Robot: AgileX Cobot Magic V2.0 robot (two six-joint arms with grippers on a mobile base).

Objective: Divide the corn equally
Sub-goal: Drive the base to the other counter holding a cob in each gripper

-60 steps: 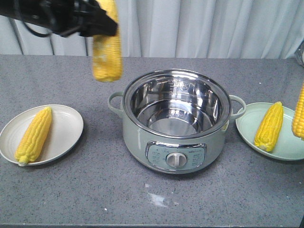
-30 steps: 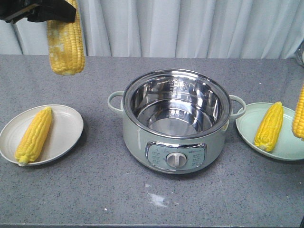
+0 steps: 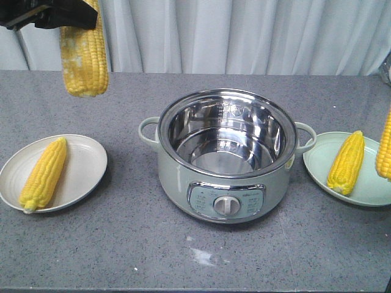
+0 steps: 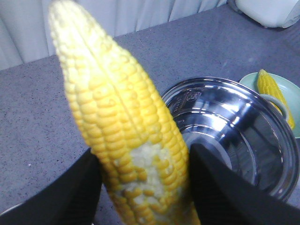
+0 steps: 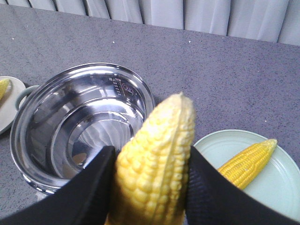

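Observation:
My left gripper (image 4: 145, 185) is shut on a corn cob (image 3: 84, 55) that hangs upright, high over the table's back left, above the white plate (image 3: 91, 152). This cob (image 4: 117, 122) has a pale patch of bare kernels between the black fingers (image 4: 79, 192). One cob (image 3: 44, 174) lies on the white plate. My right gripper (image 5: 152, 183) is shut on another cob (image 5: 157, 159), seen at the right edge (image 3: 385, 152) over the green plate (image 3: 366, 192). A further cob (image 3: 346, 162) lies on that green plate (image 5: 276, 192).
A pale-green electric pot (image 3: 177, 177) with a shiny steel inner bowl (image 5: 70, 122) stands in the middle between the two plates, holding no corn. A grey curtain (image 3: 244, 36) hangs behind the table. A white object (image 4: 267, 11) sits at the far corner.
The left gripper has carried its cob leftward, from beside the pot to above the white plate, then held still. The right cob has barely moved.

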